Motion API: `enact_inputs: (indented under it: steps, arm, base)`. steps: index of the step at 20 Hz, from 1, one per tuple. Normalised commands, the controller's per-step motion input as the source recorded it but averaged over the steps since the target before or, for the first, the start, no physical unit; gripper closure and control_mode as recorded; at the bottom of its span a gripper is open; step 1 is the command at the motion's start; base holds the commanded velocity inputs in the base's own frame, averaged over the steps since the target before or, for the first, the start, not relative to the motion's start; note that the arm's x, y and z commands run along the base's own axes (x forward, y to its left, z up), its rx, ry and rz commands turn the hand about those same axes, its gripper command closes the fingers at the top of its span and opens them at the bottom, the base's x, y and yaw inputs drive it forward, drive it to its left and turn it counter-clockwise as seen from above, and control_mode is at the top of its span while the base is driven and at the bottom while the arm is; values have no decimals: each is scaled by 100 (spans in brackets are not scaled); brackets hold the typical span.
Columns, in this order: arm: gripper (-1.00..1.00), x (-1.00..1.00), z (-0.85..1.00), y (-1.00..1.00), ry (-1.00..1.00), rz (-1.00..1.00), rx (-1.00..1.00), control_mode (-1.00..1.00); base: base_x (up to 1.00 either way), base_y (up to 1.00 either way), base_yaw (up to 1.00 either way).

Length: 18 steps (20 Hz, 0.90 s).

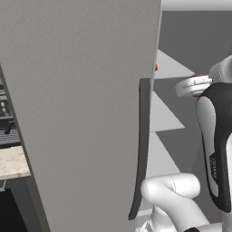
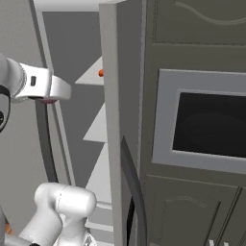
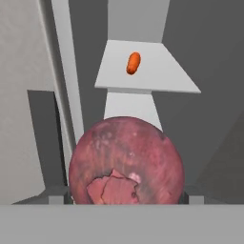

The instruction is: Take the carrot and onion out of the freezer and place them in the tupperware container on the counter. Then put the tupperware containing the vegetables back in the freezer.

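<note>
- The onion (image 3: 126,162) sits right up against the hand camera, between the gripper (image 3: 126,200) jaws; the jaws stand wide, and the ball fills the gap. It looks gripped, though contact at the pads is hidden behind the ball, so I cannot be sure.
- In the right base view a sliver of red-purple shows under the white hand (image 2: 47,89), which is raised in front of the open freezer (image 2: 108,96).
- The carrot (image 3: 133,63) lies on a pale shelf (image 3: 167,71) deeper inside the freezer, well apart from the onion — untouched.
- The freezer door (image 1: 81,113) stands swung open, its dark handle (image 1: 141,145) on the edge.
- Handling, as a judgement: the onion is round, firm and fairly light, with a smooth skin that could roll or slip (a grip across its widest part suits best). The carrot is small, stiff and tapered — take it across the middle of its length.
</note>
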Motion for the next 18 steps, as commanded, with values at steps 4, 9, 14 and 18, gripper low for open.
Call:
enact_inputs:
  steps: [4, 9, 14, 18]
  arm:
    - [100, 0, 0, 0, 0, 0, 0, -100]
    - [100, 0, 0, 0, 0, 0, 0, -100]
    - [100, -1, 0, 0, 0, 0, 0, -100]
    - [100, -2, 0, 0, 0, 0, 0, 100]
  base:
    - [0, 0, 0]
    - [0, 0, 0]
    - [0, 0, 0]
    - [-39, 2, 1]
